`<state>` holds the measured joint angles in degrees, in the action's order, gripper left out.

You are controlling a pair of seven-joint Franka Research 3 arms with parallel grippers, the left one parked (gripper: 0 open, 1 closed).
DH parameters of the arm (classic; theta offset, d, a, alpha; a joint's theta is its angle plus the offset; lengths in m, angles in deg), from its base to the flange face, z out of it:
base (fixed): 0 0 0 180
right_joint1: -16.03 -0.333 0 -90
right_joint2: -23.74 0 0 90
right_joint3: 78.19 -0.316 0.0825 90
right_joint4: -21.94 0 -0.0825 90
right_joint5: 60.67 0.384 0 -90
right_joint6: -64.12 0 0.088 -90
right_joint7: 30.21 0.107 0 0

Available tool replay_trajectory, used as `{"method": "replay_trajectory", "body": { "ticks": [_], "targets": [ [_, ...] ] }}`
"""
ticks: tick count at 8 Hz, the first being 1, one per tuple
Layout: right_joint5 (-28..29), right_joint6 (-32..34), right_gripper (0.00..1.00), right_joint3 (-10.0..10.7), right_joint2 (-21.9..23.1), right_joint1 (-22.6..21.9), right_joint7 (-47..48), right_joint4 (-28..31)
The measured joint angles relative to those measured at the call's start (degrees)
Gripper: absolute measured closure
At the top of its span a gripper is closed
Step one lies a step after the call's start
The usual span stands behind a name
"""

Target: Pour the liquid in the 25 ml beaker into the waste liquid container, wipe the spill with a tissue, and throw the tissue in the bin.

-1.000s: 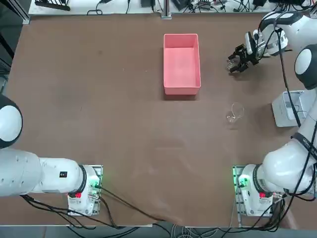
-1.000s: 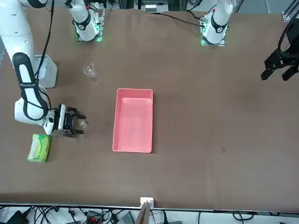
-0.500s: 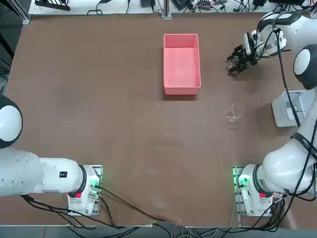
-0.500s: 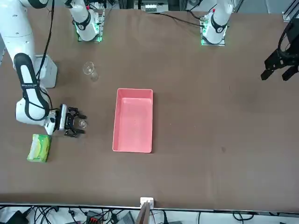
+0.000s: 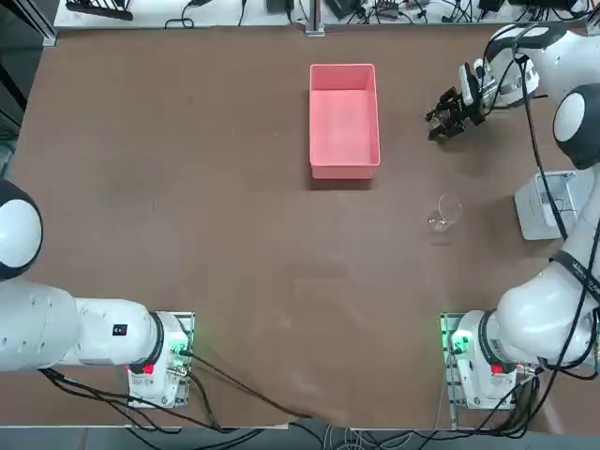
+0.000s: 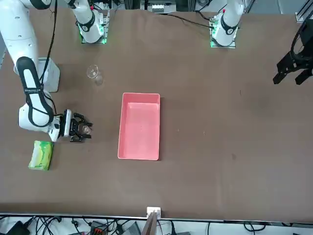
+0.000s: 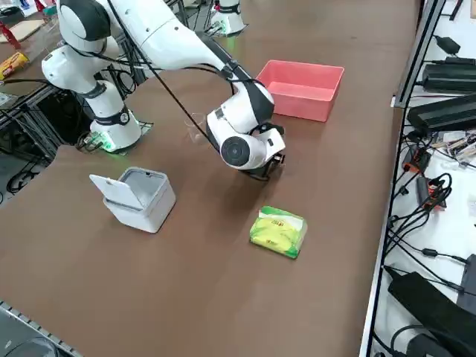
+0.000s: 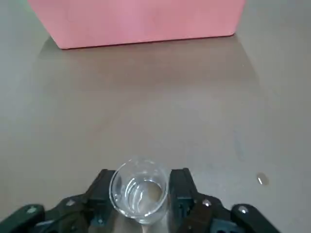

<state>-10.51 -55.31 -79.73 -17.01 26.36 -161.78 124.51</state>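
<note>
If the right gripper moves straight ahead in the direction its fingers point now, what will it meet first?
Probably the waste liquid container. The right gripper, closed on the 25 ml beaker, faces its pink side wall across bare table. Nothing else shows between them, though its height against the wall is unclear.

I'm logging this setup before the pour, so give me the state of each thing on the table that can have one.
25 ml beaker: upright, liquid inside, between the fingers.
Right gripper: low over the table, fingers against the small beaker's sides.
Waste liquid container: upright, looks empty.
Larger beaker: upright, apart from the gripper, untouched.
Bin: lid flipped open.
Tissue pack: lying flat, untouched.
</note>
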Motion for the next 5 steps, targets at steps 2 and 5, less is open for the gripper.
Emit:
{"method": "replay_trajectory", "body": {
  "ticks": [2,5],
  "targets": [
    [0.0,0.0,0.39,0.0,0.0,0.0,0.0,0.0],
    [0.1,-0.2,0.53,0.0,0.0,0.0,0.0,-0.4]
  ]
}}
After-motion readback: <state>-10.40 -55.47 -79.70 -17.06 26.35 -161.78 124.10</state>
